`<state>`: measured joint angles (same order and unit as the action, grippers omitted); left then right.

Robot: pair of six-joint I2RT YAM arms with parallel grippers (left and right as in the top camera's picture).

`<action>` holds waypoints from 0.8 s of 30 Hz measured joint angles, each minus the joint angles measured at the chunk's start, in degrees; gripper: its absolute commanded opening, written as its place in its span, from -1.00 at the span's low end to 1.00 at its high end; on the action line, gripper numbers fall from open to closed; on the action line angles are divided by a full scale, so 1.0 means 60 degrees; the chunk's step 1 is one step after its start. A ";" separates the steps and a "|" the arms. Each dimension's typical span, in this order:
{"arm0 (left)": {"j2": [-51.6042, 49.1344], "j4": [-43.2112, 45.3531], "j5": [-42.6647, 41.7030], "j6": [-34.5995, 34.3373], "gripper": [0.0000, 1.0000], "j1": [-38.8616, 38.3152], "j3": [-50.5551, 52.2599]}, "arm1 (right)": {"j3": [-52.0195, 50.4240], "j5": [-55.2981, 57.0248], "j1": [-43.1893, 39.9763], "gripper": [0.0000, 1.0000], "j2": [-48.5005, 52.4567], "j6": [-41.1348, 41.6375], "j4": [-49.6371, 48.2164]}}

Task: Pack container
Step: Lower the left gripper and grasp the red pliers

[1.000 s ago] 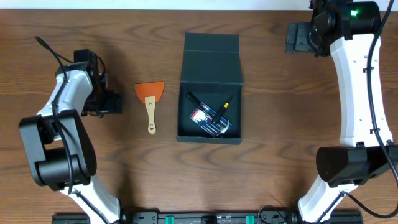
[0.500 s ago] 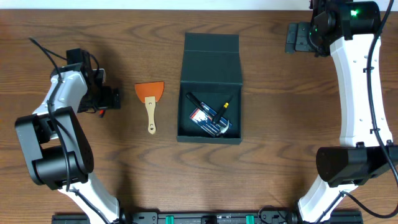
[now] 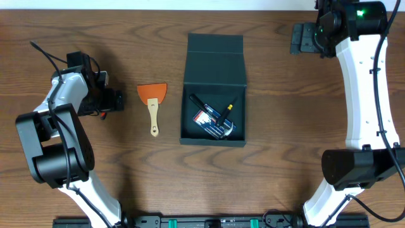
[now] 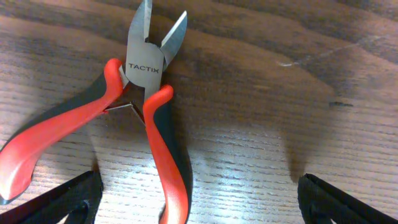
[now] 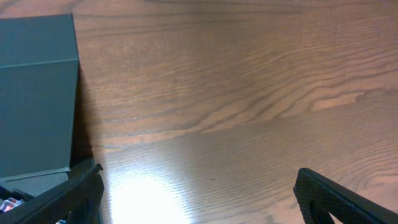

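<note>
The container, a dark teal square box, stands open at the table's middle with its lid flap laid back. Inside lie a black pen, a black-and-yellow tool and a small printed packet. My left gripper is open at the left, low over red-and-black cutting pliers. One pliers handle lies between its fingers, nothing gripped. My right gripper is open and empty at the far right, above bare wood. The lid shows at its left.
An orange scraper with a wooden handle lies on the table between my left gripper and the container. The wooden tabletop runs right of the box. The arm bases stand at the front left and front right.
My left arm has shifted slightly down over the pliers. The right arm, the scraper and the container have not moved.
</note>
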<state>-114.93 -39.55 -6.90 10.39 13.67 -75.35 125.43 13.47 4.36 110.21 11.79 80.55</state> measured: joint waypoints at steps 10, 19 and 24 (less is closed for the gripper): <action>0.0000 0.0087 -0.0044 0.0044 0.47 0.0000 0.0000 | 0.0000 0.0000 0.0000 0.99 0.0000 0.0000 0.0000; 0.0000 -0.0066 0.0007 0.0029 0.07 0.0000 0.0000 | 0.0000 0.0000 0.0000 0.98 0.0000 0.0000 0.0000; -0.0007 -0.0106 0.0175 -0.0015 -0.25 0.0000 0.0000 | 0.0000 0.0000 0.0000 0.98 0.0000 0.0000 0.0000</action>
<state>-114.98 -40.18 -5.85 10.31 13.67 -75.35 125.43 13.47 4.36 110.21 11.79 80.55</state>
